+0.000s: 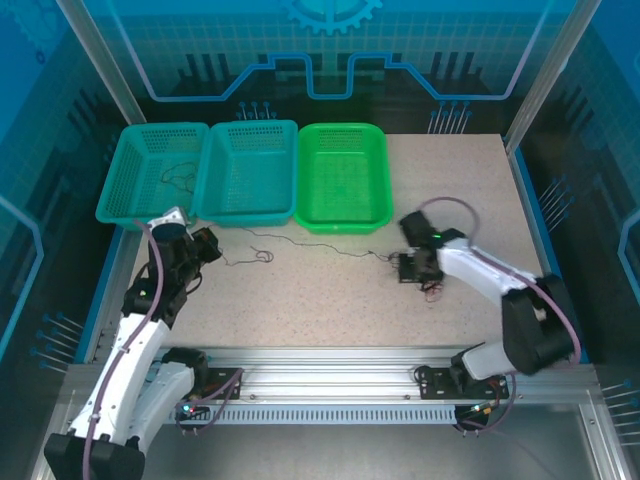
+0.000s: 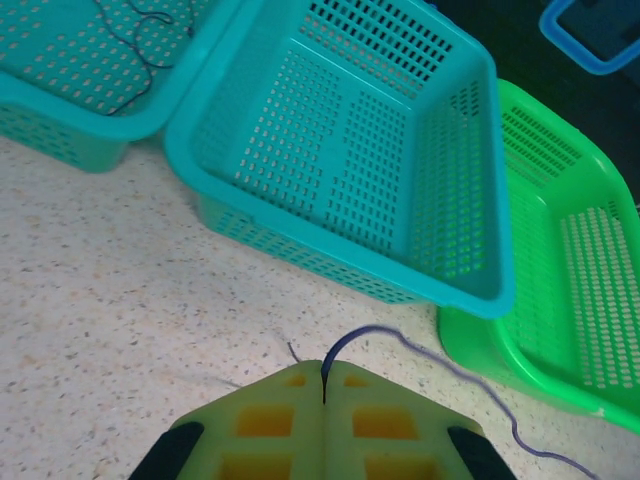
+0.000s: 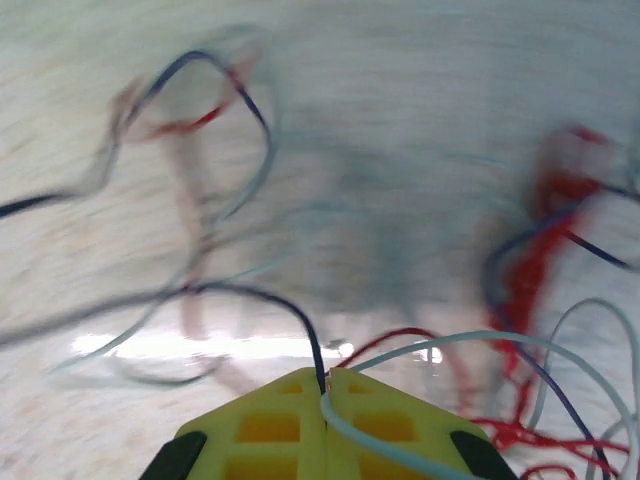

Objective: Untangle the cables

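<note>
Mesh walls of the left teal basket make the thin dark wire on its floor hard to trace, and the left wrist view cuts that basket off at the frame's top edge. Just in front of it hangs the left gripper, its yellow-green fingers pressed together on a dark cable. That cable rises from the seam in a small arch and trails right across the speckled table; how much of it sits between the pads is hidden. The middle teal basket stands rim to rim with the left one, and the green basket is just beside it on the right. From above, the dark cable is a hair-thin line along the basket fronts, with one small loop, heading toward the right gripper. That gripper sits low over the table, its own body covering the fingertips. In the right wrist view its fingers are closed, a black strand and a pale strand coming out of the seam. Beyond them the other cables lie in red, black and pale loops, too blurred to tell which crosses which. A small red loop shows from above, just beside the gripper.
</note>
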